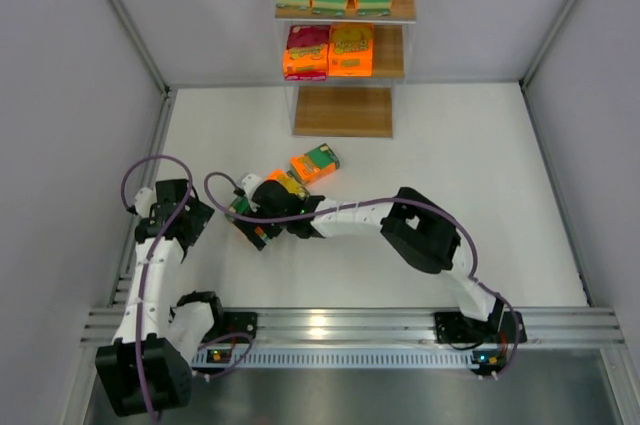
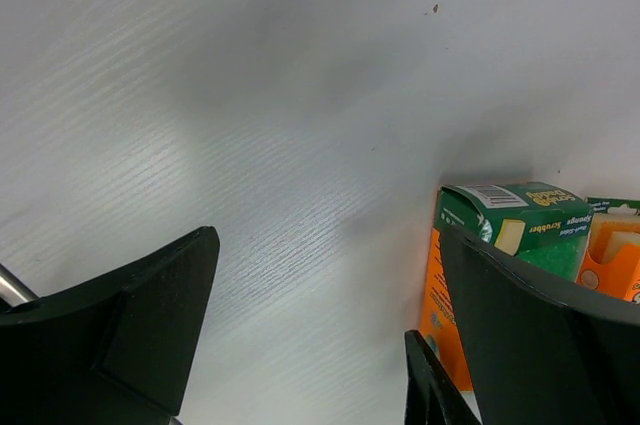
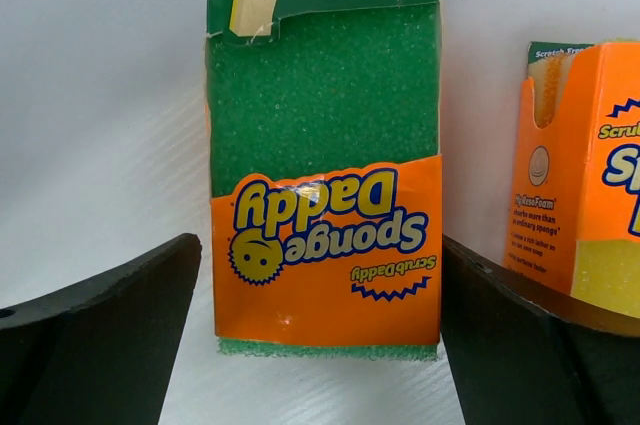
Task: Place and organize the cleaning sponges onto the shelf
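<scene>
Right hand (image 3: 318, 285) hangs low over the desk (image 1: 480, 165) with its fingers (image 3: 100, 335) spread wide, one on each side of a green pack (image 3: 325, 135) and not touching it. The pack lies flat, face up, directly beneath the hand. Its long axis runs straight away from the wrist, so the fingers face its two long edges and would close across its short width. My reading is that the grasp needs only a short drop and a squeeze, with no turning of the wrist.

The pack shows a coarse green scrubbing face. An orange band across its near half carries the brand name, and its far end has a green card flap with a small yellow window.

Just past the finger on the right of that view, an orange and yellow pack (image 3: 585, 175) lies flat, close enough to be nudged as the hand closes. A third pack (image 1: 315, 163) lies on the desk a little further toward the shelf (image 1: 343, 112).

Left hand (image 2: 325, 295) is also spread and holds nothing, with bare desk between its fingers. It sits just to the left of the right hand, so the right arm is the nearer one.

The shelf is well apart at the far side. Its top tier is filled with stacked packs, the middle tier holds two, and the lowest board holds none.
</scene>
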Controlling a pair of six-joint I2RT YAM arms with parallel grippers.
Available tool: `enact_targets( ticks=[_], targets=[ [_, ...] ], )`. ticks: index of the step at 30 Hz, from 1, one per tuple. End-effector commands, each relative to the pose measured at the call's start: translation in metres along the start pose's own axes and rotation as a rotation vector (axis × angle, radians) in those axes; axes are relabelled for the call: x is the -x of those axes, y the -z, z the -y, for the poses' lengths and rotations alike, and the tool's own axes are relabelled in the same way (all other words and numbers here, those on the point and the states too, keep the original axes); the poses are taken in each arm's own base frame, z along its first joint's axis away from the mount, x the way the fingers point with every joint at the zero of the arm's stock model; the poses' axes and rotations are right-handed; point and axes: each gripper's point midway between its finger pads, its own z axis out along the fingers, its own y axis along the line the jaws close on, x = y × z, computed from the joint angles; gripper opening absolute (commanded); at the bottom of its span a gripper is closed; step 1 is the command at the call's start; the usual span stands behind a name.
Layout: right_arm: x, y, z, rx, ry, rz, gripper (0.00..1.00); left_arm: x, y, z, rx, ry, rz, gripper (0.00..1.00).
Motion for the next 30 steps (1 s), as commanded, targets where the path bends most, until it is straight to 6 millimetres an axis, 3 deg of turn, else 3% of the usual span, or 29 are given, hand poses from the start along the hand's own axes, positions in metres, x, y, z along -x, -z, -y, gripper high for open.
enact_targets(
  ticks=[1, 3, 4, 7, 9, 10, 11, 13, 15, 20, 25, 29, 30],
  targets=[
    [0.031, 0.001, 0.002, 0.009, -0.017, 0.073, 0.94, 0.001, 0.004, -0.002, -0.004, -0.008, 0.007, 0.98],
    [0.036, 0.005, 0.005, 0.009, -0.048, 0.084, 0.88, 0.002, 0.004, -0.002, -0.006, -0.007, 0.008, 0.98],
    [0.039, 0.007, 0.01, 0.003, -0.066, 0.091, 0.76, 0.001, 0.004, -0.002, -0.003, -0.009, 0.006, 0.98],
    [0.056, 0.027, 0.016, 0.013, -0.138, 0.135, 0.61, 0.002, 0.004, -0.002, -0.005, -0.009, 0.009, 0.98],
    [0.084, 0.053, 0.016, 0.025, -0.177, 0.21, 0.59, 0.002, 0.003, -0.003, -0.001, -0.008, 0.011, 0.98],
    [0.084, 0.061, 0.017, 0.025, -0.188, 0.219, 0.59, 0.002, 0.003, -0.003, -0.001, -0.008, 0.011, 0.98],
    [0.103, 0.084, 0.017, 0.032, -0.197, 0.269, 0.58, 0.002, 0.003, -0.003, -0.001, -0.008, 0.011, 0.98],
    [0.101, 0.1, 0.023, 0.008, -0.234, 0.278, 0.58, 0.002, 0.003, -0.003, 0.0, -0.006, 0.012, 0.98],
    [0.113, 0.125, 0.03, -0.009, -0.28, 0.313, 0.58, 0.002, 0.003, -0.003, 0.002, -0.005, 0.012, 0.98],
    [0.1, 0.151, 0.091, -0.22, -0.417, 0.291, 0.59, 0.002, 0.002, -0.004, 0.008, -0.004, 0.013, 0.98],
    [0.075, 0.155, 0.164, -0.458, -0.58, 0.341, 0.58, 0.002, 0.001, -0.005, 0.012, 0.001, 0.016, 0.98],
    [0.074, 0.147, 0.192, -0.549, -0.631, 0.373, 0.57, 0.002, 0.001, -0.005, 0.012, -0.003, 0.011, 0.98],
    [0.083, 0.148, 0.197, -0.56, -0.635, 0.386, 0.57, 0.002, 0.001, -0.004, 0.01, -0.004, 0.013, 0.98]
  ],
)
